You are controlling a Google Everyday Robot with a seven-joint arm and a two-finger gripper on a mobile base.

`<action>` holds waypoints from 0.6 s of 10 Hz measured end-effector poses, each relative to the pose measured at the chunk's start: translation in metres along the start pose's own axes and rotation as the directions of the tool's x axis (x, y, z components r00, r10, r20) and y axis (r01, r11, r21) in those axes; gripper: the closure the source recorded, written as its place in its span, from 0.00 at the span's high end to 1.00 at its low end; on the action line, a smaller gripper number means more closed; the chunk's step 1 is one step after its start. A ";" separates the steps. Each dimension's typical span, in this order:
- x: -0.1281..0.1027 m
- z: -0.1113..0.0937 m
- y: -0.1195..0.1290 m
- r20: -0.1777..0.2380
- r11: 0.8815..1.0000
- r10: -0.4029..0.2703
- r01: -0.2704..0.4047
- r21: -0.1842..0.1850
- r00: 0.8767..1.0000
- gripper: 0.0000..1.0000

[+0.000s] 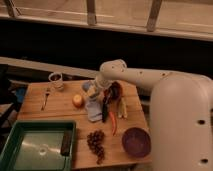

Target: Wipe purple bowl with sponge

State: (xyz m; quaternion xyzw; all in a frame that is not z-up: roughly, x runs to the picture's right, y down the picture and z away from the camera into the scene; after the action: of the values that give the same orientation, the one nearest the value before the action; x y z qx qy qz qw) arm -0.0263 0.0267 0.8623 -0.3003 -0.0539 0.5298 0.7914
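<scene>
The purple bowl sits at the front right corner of the wooden table, with nothing in it. My white arm comes in from the right and bends down to the gripper at the table's middle, well behind and left of that bowl. A small blue thing shows just left of the gripper. I cannot tell whether it is part of my hand or a separate thing, nor whether the gripper touches it. The gripper is shut.
A grey-blue cloth lies below the gripper, an apple to its left. A reddish-brown bowl with a dark utensil sits right of it. Also here are a chilli, grapes, a green tray, a cup and a fork.
</scene>
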 end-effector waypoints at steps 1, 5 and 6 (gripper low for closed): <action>0.019 -0.008 -0.007 -0.012 1.000 0.020 -0.020 0.003 1.000 0.00; 0.054 -0.022 -0.015 -0.041 0.999 0.053 -0.053 -0.004 0.998 0.00; 0.055 -0.023 -0.018 -0.040 0.998 0.057 -0.057 -0.001 0.998 0.00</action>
State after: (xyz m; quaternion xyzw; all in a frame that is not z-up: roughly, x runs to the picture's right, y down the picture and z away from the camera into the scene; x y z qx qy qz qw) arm 0.0214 0.0602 0.8404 -0.3130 -0.0298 0.5460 0.7765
